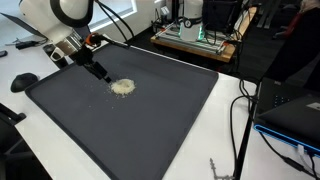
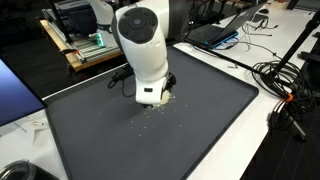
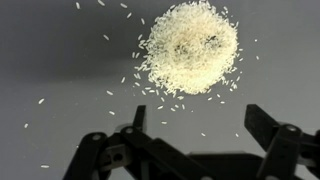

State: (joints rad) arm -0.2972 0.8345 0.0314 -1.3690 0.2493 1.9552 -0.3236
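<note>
Because it is nothing but loose grains, the rice pile (image 3: 188,48) would, by my judgement, handle as a light, shifting heap and not as one body. It is dry, free to roll, and apt to scatter at any nudge, with no stiff part to pinch. Any hold would have to come at its heaped middle, where the grains lie deep, and not at its thin outer rim. It lies as a roundish pale mound toward the far half of a dark grey mat (image 1: 150,125), and stray grains (image 3: 110,92) are sprinkled around it on the side facing the wrist camera. The gripper (image 3: 195,120) hovers just beside the heap with its jaws spread wide and nothing between them; its dark fingers (image 3: 272,135) are clear of the mound. Around the mat runs a white table (image 1: 228,105), with cables (image 2: 282,82) along one edge.
</note>
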